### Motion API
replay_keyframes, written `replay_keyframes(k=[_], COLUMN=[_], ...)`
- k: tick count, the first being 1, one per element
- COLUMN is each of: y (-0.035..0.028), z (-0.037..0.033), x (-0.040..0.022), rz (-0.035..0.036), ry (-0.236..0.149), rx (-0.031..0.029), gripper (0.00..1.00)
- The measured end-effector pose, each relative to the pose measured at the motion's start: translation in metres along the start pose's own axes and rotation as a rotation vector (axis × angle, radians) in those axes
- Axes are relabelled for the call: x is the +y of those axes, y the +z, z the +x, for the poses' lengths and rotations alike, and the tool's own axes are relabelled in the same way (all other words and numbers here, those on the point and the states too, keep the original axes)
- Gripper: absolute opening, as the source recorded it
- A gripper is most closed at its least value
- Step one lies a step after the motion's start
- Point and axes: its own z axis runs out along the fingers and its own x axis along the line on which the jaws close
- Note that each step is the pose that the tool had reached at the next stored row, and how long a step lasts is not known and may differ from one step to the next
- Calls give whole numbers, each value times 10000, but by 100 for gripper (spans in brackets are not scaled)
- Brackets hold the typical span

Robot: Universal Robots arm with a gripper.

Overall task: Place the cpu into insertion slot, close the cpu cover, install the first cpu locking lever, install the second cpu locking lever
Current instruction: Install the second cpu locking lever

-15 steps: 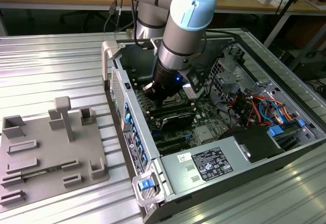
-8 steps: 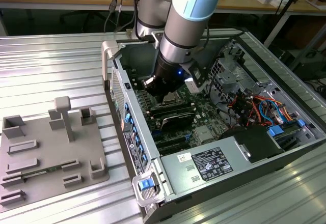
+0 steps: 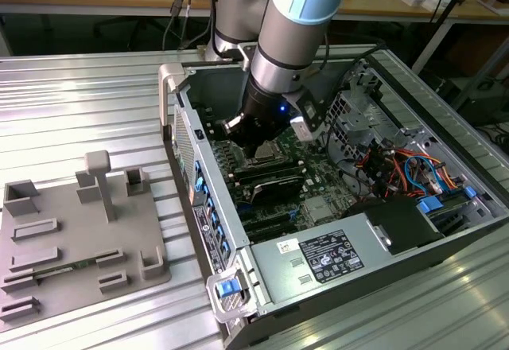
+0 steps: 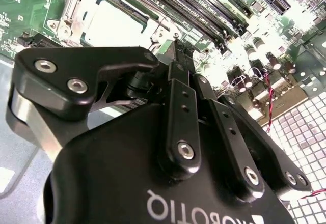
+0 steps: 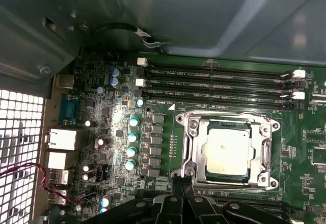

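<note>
The cpu [image 5: 227,150], a silver-topped square chip, lies flat in the insertion slot [image 5: 229,126] on the green motherboard. The shiny cpu cover [image 5: 194,147] is folded down around it, with the chip's top showing through its opening. A thin wire lever [image 5: 229,113] runs along one side of the socket. My gripper [image 5: 178,186] hangs just beside a corner of the socket, fingers shut to a narrow tip with nothing visible between them. In the second wrist view the gripper [image 4: 175,43] points down near the bright cpu [image 4: 114,23]. In the exterior view the gripper [image 3: 253,149] reaches deep into the open computer case.
Long black memory slots [image 5: 219,84] run next to the socket. The case wall [image 3: 208,207] and a perforated rear panel [image 5: 20,147] hem in the board. A power supply [image 3: 326,258] and coloured cables [image 3: 406,167] fill the case's other end. A grey fixture plate [image 3: 71,231] lies outside.
</note>
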Motion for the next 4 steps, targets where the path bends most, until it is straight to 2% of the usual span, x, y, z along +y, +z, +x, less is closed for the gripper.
replay_keyframes(k=[4], y=[-8], z=[0], x=[0], rz=[0], ry=[0], rx=[0], gripper=[11])
